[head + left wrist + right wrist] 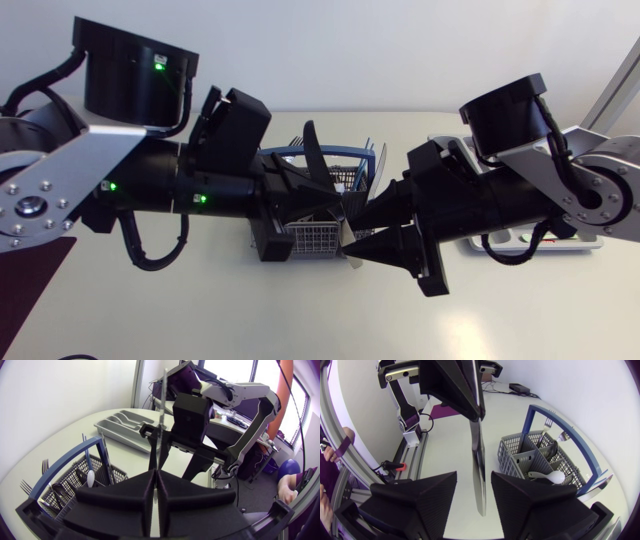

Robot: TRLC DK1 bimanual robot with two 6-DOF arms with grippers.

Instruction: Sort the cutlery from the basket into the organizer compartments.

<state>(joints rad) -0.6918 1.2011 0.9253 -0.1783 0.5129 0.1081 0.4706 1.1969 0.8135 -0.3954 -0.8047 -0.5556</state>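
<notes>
My left gripper (156, 472) is shut on the middle of a table knife (162, 405), which sticks out crosswise on both sides of it. In the right wrist view the knife's blade (478, 460) runs from the left gripper (470, 395) down between the fingers of my right gripper (474, 476). Those fingers are open, with a gap on each side of the blade. Both grippers meet above the grey cutlery basket (318, 238) with its blue handle (565, 425). The grey organizer (120, 425) lies beyond, mostly hidden under my right arm in the head view (520, 240).
The basket (520, 457) holds several forks (45, 467), a white spoon (547, 476) and dark utensils. Bare tabletop lies in front of the basket and between it and the organizer.
</notes>
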